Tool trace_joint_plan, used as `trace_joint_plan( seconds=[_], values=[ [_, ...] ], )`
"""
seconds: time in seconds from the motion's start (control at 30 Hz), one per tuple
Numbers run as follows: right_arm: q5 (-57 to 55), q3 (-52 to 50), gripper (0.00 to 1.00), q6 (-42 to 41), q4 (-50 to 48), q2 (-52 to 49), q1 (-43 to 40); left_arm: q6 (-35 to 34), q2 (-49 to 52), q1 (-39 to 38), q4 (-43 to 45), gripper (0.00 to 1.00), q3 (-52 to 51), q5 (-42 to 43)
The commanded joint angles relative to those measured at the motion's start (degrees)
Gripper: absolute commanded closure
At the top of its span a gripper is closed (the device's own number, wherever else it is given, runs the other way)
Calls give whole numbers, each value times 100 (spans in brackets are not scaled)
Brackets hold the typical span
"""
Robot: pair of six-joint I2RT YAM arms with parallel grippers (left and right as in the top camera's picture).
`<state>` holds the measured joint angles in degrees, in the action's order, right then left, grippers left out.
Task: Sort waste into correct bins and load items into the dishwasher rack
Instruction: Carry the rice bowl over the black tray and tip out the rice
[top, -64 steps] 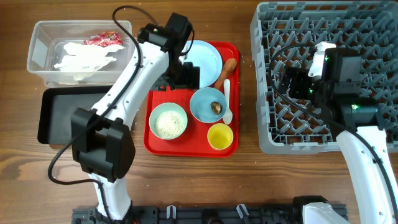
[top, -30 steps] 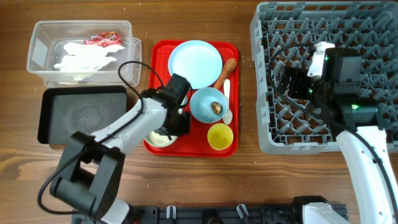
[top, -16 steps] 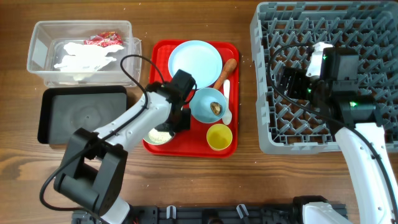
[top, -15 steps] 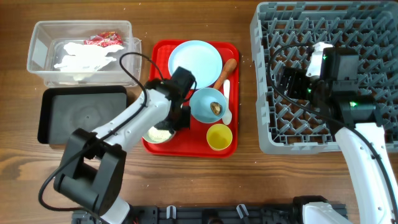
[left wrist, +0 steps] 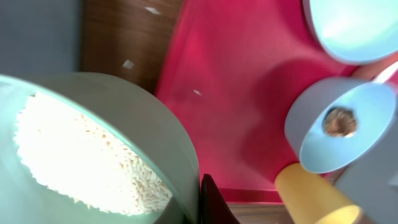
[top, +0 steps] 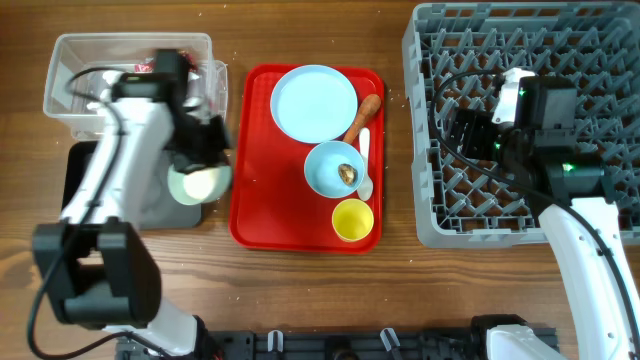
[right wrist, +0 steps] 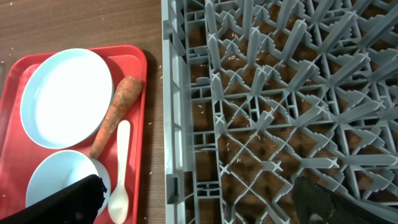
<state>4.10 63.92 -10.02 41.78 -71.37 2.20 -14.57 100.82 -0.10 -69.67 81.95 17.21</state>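
Pale green bowl (top: 197, 184), rice (left wrist: 81, 155) inside, mouth toward wrist camera, over black tray (top: 150, 212); left hand (top: 203, 158) clamps rim; right hand (top: 462, 128) agape.

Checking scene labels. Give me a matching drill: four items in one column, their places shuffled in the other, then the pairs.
1 pale green bowl
2 brown scrap
3 carrot
4 yellow cup

A in the light blue bowl
B held over the black tray
C beside the white spoon
D near-right corner of the red tray

Pairs: 1-B, 2-A, 3-C, 4-D
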Motion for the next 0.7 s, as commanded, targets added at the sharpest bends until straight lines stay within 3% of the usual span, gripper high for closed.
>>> trace_joint_plan(
  seconds=[0.0,0.2,0.37,0.67],
  values=[
    [85,122,0,-50,11,-52,-17,1150,-192,1128,129,96,87,1386],
    [81,122,0,-46,107,-52,-17,2275,46,2938,457,96,76,3126],
    [83,120,0,-48,118,-52,-17,2771,562,3856,675,96,76,4712],
    [83,122,0,-46,208,-52,-17,2765,953,4015,175,96,76,5036]
  ],
)
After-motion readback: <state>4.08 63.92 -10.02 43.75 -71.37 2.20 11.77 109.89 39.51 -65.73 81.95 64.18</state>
